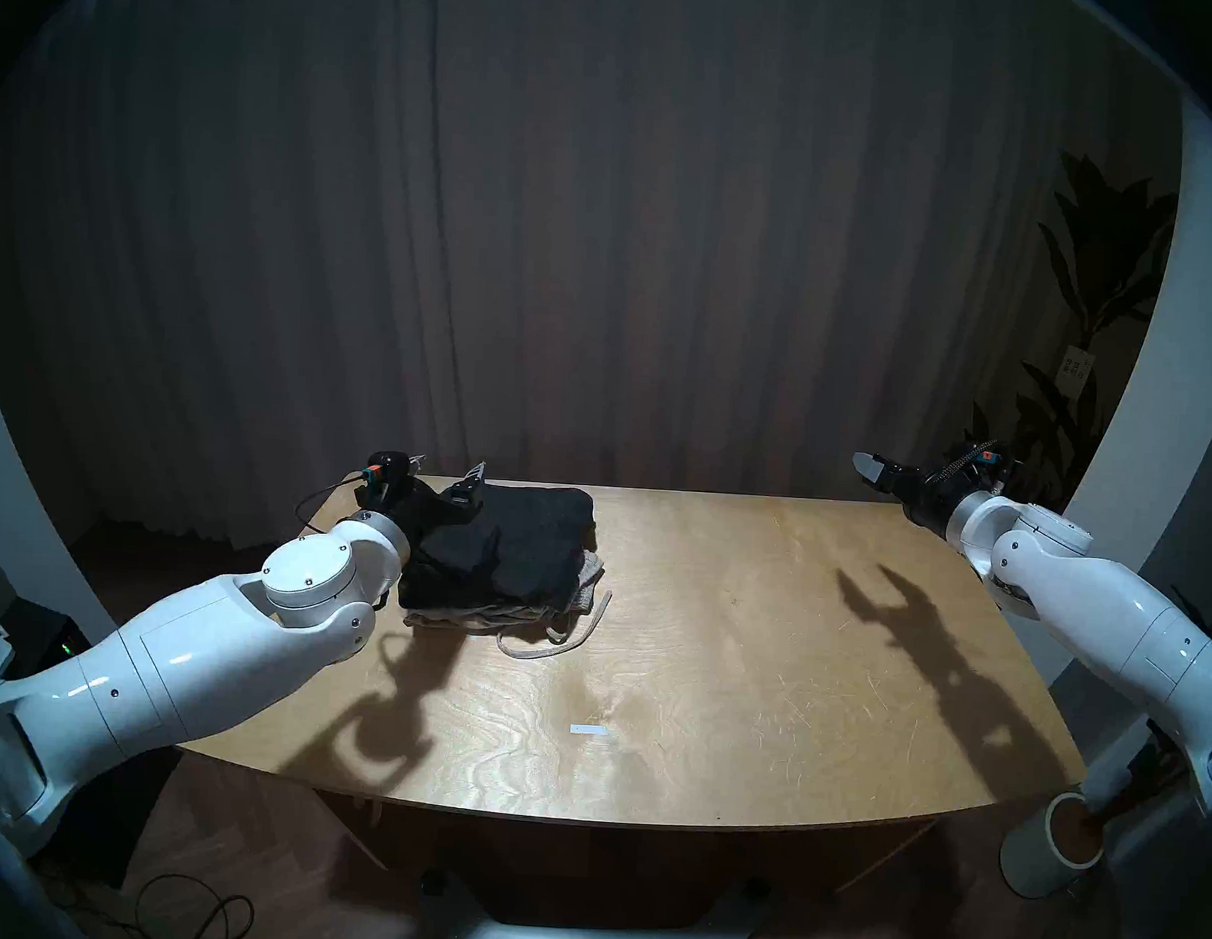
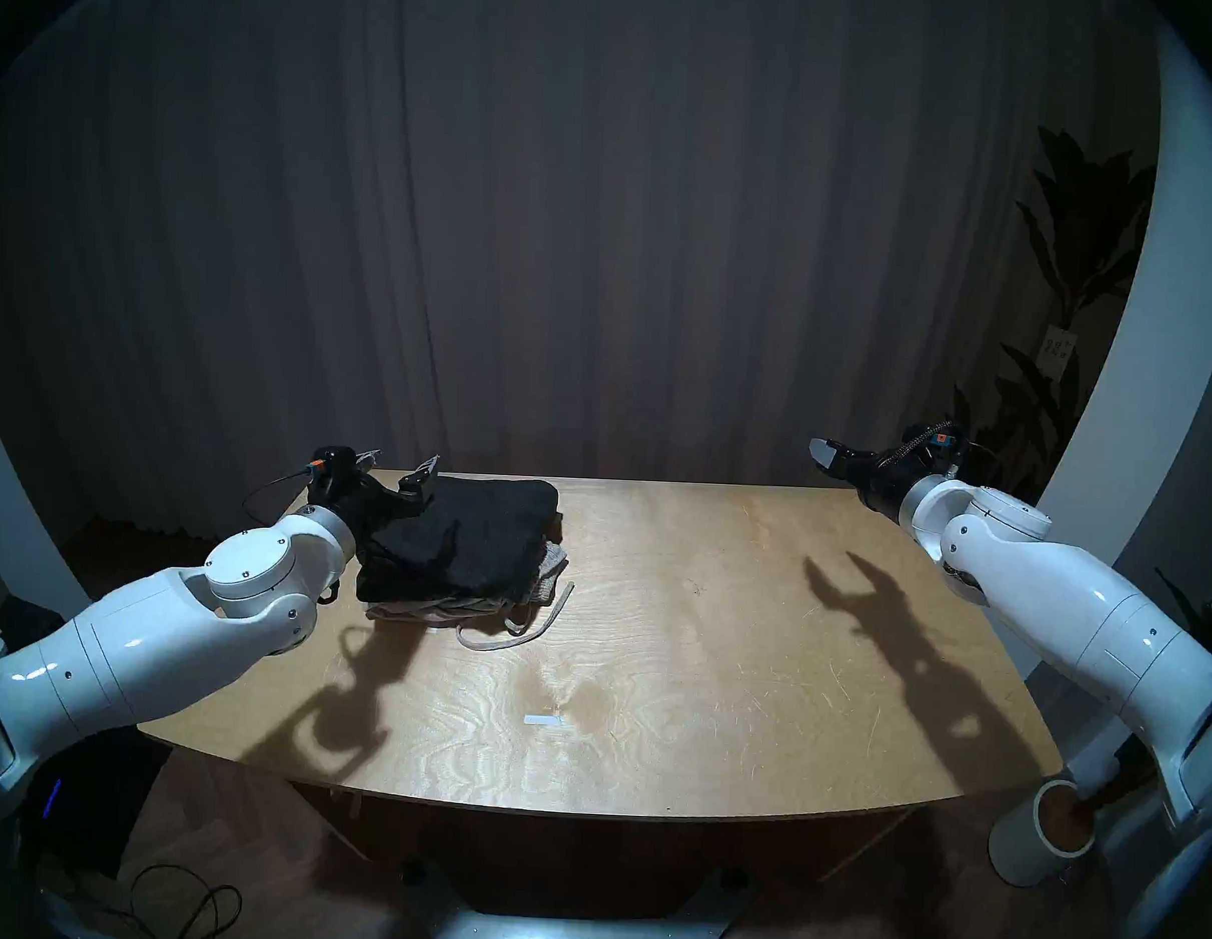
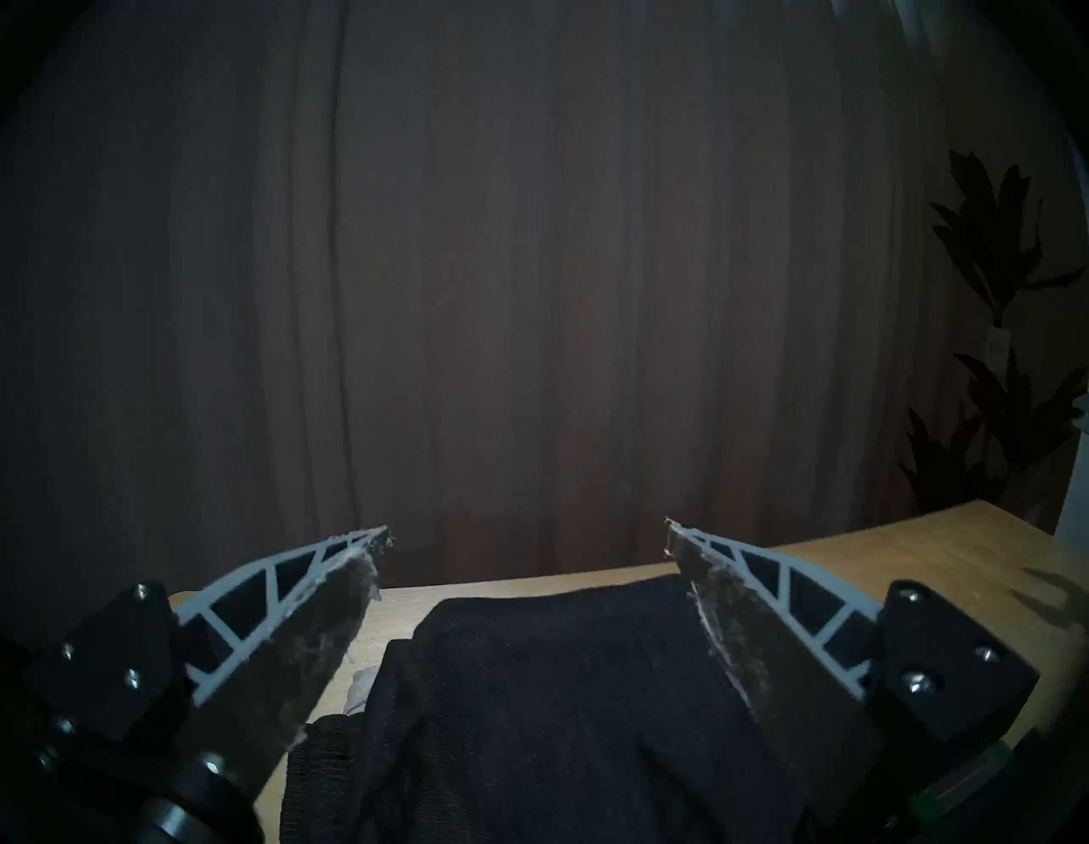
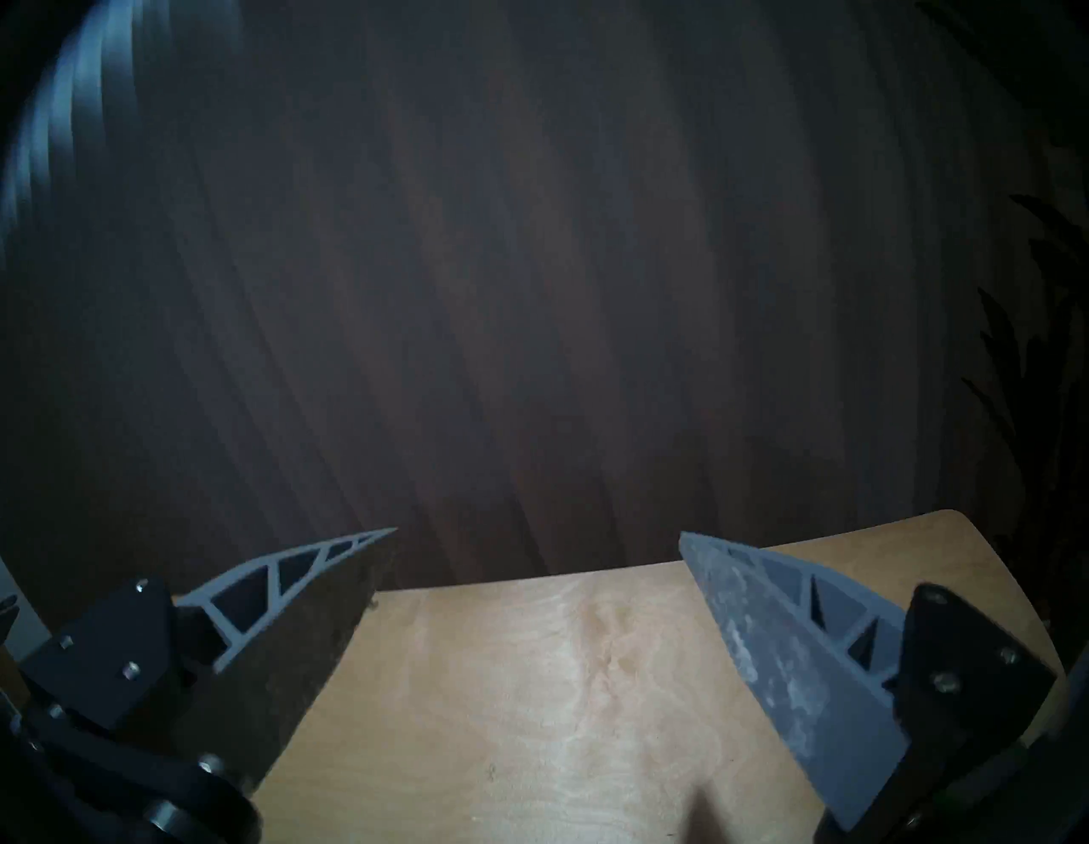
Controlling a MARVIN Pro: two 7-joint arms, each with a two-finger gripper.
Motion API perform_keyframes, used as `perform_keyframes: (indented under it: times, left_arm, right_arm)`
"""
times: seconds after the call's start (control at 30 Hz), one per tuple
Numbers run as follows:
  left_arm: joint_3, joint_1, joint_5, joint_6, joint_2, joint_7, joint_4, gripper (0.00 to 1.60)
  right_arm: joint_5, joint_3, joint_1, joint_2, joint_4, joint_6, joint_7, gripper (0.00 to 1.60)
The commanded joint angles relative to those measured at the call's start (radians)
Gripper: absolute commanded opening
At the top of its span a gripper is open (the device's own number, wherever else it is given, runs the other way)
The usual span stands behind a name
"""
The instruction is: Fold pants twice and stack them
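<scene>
Black pants (image 1: 517, 545) stacked on grey pants (image 1: 514, 610), left of centre: soft, limp, best pinched at folded edges; left gripper (image 3: 527, 545) and right gripper (image 4: 536, 539) gape empty

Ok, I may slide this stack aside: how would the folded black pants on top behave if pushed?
The black pants look soft and floppy, so they would likely bunch rather than slide whole. Resting loosely on the grey pants, they may shear off. The grey pair's pale drawstring trails loose and could drag.

No writing can be read anywhere. A small pale tag (image 1: 1075, 370) hangs on the plant (image 1: 1097, 285), its marks too blurred to make out.
</scene>
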Motion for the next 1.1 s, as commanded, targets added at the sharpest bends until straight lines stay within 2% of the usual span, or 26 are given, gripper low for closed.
perform_keyframes:
  times: [0.0,0.03,0.07,0.1,0.2,0.3,0.4,0.53,0.67,0.9,1.07]
  left_arm:
    - [0.008,-0.014,0.040,-0.051,-0.082,0.028,0.031,1.60]
    - [0.016,-0.020,0.045,-0.035,-0.077,0.016,0.031,1.60]
    - [0.021,-0.021,0.048,-0.036,-0.067,-0.006,0.026,1.60]
    - [0.028,-0.027,0.053,-0.008,-0.048,-0.009,0.009,1.60]
    - [0.038,-0.033,0.055,-0.001,-0.027,-0.050,0.000,1.60]
    - [0.042,-0.035,0.071,-0.006,-0.029,-0.053,0.011,1.60]
    - [0.049,-0.040,0.100,-0.007,-0.034,-0.051,0.038,1.60]
    - [0.043,-0.035,0.111,-0.022,-0.020,-0.056,0.047,1.60]
    - [0.033,-0.039,0.112,-0.049,-0.001,-0.098,0.064,1.60]
    - [0.012,-0.078,0.080,-0.069,-0.028,-0.196,0.194,1.60]
    - [-0.003,-0.096,0.043,-0.056,-0.027,-0.260,0.239,1.60]
  right_arm:
    - [0.024,0.027,-0.002,-0.033,-0.011,-0.070,-0.028,1.60]
    - [-0.010,0.009,-0.001,-0.011,-0.024,-0.052,-0.006,1.60]
    - [-0.093,-0.024,0.002,0.010,-0.024,-0.055,0.023,1.60]
    - [-0.153,-0.052,0.001,0.028,-0.010,-0.053,0.063,1.60]
    - [-0.222,-0.079,0.019,0.041,0.027,-0.059,0.102,1.60]
    - [-0.286,-0.099,0.052,0.041,0.086,-0.063,0.136,1.60]
    - [-0.348,-0.109,0.086,0.013,0.157,-0.079,0.165,1.60]
    - [-0.393,-0.112,0.119,-0.021,0.227,-0.089,0.192,1.60]
    - [-0.435,-0.113,0.149,-0.059,0.291,-0.107,0.233,1.60]
    - [-0.462,-0.116,0.162,-0.121,0.348,-0.139,0.264,1.60]
    - [-0.474,-0.123,0.153,-0.148,0.370,-0.167,0.296,1.60]
